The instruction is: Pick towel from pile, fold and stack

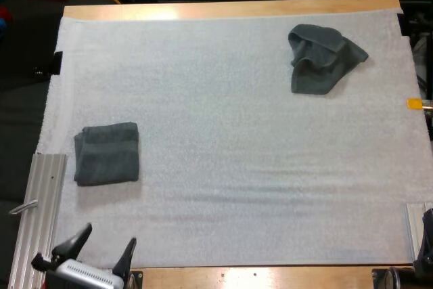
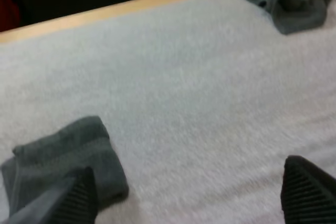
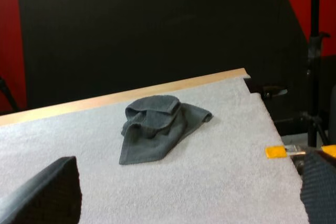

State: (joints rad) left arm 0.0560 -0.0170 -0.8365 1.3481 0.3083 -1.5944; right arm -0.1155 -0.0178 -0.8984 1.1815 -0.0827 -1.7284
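The crumpled dark grey-green towel (image 1: pixel 323 59) lay on the white mat (image 1: pixel 237 160) in the far right part of the wooden counter (image 1: pixel 230 9), near the far edge and well apart from everything else. The right end effector (image 3: pixel 189 182) sat back at the near right edge of the mat, its two black fingers spread wide and holding nothing. From it, the towel lay straight ahead towards the far side, slightly inward from the mat's right edge. This arm was plainly the nearer one, so the pick looked to be its job.

The towel was a bunched heap with no clean long axis. A raised fold sat on its far side, one flap pointed towards the right edge, and a flatter flap trailed towards the near side. The raised fold seemed the easiest place to pinch.

The left end effector (image 1: pixel 109 235) waited at the near left corner, fingers likewise apart and empty. Just beyond it lay a neatly folded dark grey-green towel (image 1: pixel 107 153), flat on the mat, probably the start of the stack. A ribbed metal rail (image 1: pixel 42 214) ran along the mat's left edge beside it. Nothing stood between the right arm and the crumpled towel; the mat between them was bare.
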